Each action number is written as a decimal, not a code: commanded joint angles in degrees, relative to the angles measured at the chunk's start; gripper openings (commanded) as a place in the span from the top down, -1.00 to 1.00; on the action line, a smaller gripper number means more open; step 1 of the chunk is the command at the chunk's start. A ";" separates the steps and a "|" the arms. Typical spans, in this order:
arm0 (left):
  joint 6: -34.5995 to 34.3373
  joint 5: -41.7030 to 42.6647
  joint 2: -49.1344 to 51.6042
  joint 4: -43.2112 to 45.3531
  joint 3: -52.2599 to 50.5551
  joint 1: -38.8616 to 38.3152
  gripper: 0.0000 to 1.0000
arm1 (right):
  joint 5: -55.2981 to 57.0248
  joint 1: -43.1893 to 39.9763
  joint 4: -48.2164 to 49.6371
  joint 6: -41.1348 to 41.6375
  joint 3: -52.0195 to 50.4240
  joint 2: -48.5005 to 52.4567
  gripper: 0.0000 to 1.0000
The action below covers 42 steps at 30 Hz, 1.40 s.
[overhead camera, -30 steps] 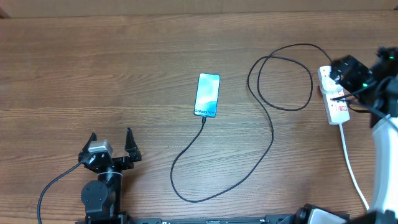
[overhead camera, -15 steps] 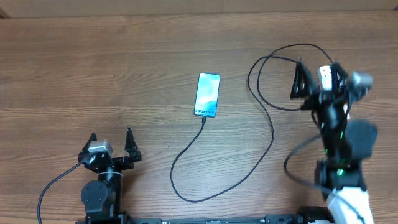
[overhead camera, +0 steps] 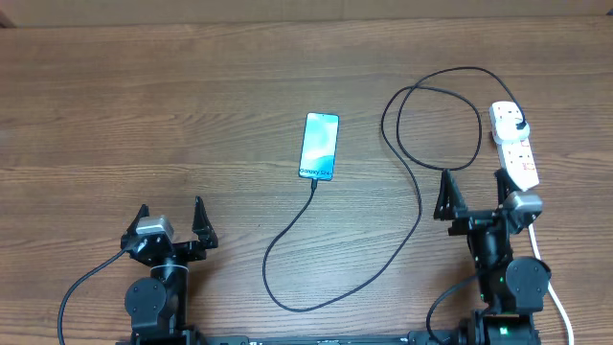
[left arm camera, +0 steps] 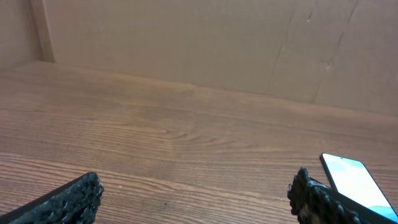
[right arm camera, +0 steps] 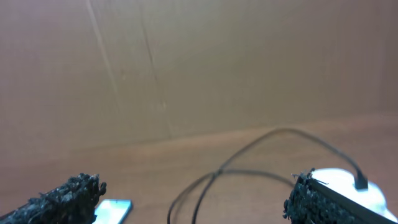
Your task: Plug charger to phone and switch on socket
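The phone lies flat mid-table with its light-blue screen lit; it also shows in the left wrist view and the right wrist view. The black charger cable runs from the phone's near end, loops right and ends in a black plug in the white socket strip, also seen in the right wrist view. My left gripper is open and empty at the front left. My right gripper is open and empty at the front right, just in front of the socket.
The socket's white cord runs toward the front right edge beside my right arm. A brown cardboard wall stands along the back of the wooden table.
My right arm has drawn back from the socket strip to the front right and is still moving, well above the table, with its gripper open. The left arm, phone and cable have not moved.
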 commanded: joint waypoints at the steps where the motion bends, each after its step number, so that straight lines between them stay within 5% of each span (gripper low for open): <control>1: 1.29 0.63 -0.61 -0.07 -0.20 0.57 -1.00 | 0.76 0.37 -3.48 -0.68 -2.60 -6.08 -1.00; 8: 1.29 0.61 -0.61 -0.07 -0.20 0.57 -0.99 | 1.22 0.37 -19.85 -0.68 -3.93 -16.17 -1.00; 42: 1.29 0.63 -0.61 -0.07 -0.20 0.57 -0.99 | 2.19 0.44 -19.69 -0.63 -3.93 -18.86 -1.00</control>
